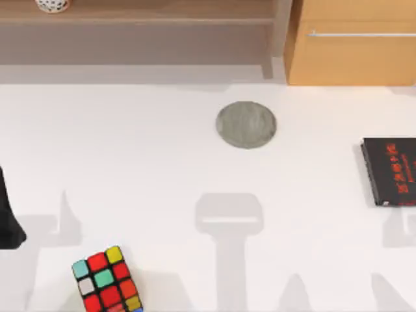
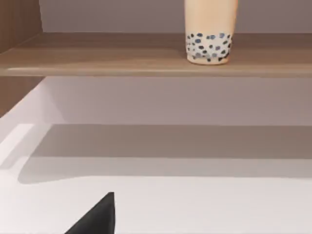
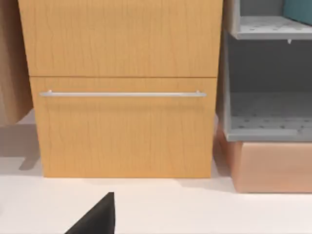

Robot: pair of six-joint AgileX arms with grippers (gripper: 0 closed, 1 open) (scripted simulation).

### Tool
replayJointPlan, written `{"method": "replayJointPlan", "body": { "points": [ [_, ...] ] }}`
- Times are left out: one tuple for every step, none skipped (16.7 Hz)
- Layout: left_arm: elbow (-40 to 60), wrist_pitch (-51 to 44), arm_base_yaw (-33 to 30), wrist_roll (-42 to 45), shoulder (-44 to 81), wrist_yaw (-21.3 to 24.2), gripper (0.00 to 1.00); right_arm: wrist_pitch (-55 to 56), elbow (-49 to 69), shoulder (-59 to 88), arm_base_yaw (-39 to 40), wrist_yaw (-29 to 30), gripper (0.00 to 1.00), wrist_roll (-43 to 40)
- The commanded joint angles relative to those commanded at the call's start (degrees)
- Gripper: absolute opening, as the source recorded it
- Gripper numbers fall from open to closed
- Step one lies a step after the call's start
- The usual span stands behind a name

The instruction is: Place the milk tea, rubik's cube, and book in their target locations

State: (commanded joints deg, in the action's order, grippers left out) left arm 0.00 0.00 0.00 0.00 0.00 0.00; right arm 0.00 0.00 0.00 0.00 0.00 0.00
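The white table (image 1: 162, 182) lies mostly bare; near its front left corner the rubik's cube (image 1: 106, 281) sits tilted on the surface, its scrambled red, teal, yellow and orange stickers turned up; toward the back, about the middle, rests the grey round coaster (image 1: 246, 125), with nothing on it; at the table's right edge lies the black book (image 1: 391, 171) with red lettering, flat and partly cut off by the view's border. Well apart from all of these, the milk tea (image 2: 210, 34) stands upright on a wooden shelf (image 2: 146, 53) at the back left, the dark pearls showing at the cup's bottom; from above, just the speckled base of the cup (image 1: 52, 5) shows at the top left. The left arm (image 1: 8, 221) appears as a dark shape at the table's left edge, close to nothing; whether its fingers are open or closed, I cannot tell; the same goes for the right one, of which a dark tip (image 3: 97, 217) shows, facing a wooden drawer cabinet (image 3: 122, 87) with a long metal handle (image 3: 122, 94); beside that cabinet stands a grey open rack (image 3: 268, 73).
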Motion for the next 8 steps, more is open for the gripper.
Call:
{"method": "replayJointPlan", "body": {
  "points": [
    [0.0,0.0,0.0,0.0,0.0,0.0,1.00,0.0,0.0,0.0,0.0,0.0,1.00,0.0],
    [0.0,0.0,0.0,0.0,0.0,0.0,1.00,0.0,0.0,0.0,0.0,0.0,1.00,0.0],
    [0.5,0.4,-0.1,0.0,0.6,0.0,1.00,0.0,0.0,0.0,0.0,0.0,1.00,0.0],
    [1.4,1.3,-0.2,0.0,1.8,0.1,1.00,0.0,0.0,0.0,0.0,0.0,1.00,0.0],
    [2.6,2.4,-0.4,0.0,3.6,0.1,1.00,0.0,0.0,0.0,0.0,0.0,1.00,0.0],
    [4.3,3.9,-0.6,0.0,6.1,0.1,1.00,0.0,0.0,0.0,0.0,0.0,1.00,0.0],
    [6.2,5.6,-0.8,0.0,9.1,0.1,1.00,0.0,0.0,0.0,0.0,0.0,1.00,0.0],
    [8.3,7.6,-1.0,0.0,12.7,0.0,1.00,0.0,0.0,0.0,0.0,0.0,1.00,0.0]
  ]
}}
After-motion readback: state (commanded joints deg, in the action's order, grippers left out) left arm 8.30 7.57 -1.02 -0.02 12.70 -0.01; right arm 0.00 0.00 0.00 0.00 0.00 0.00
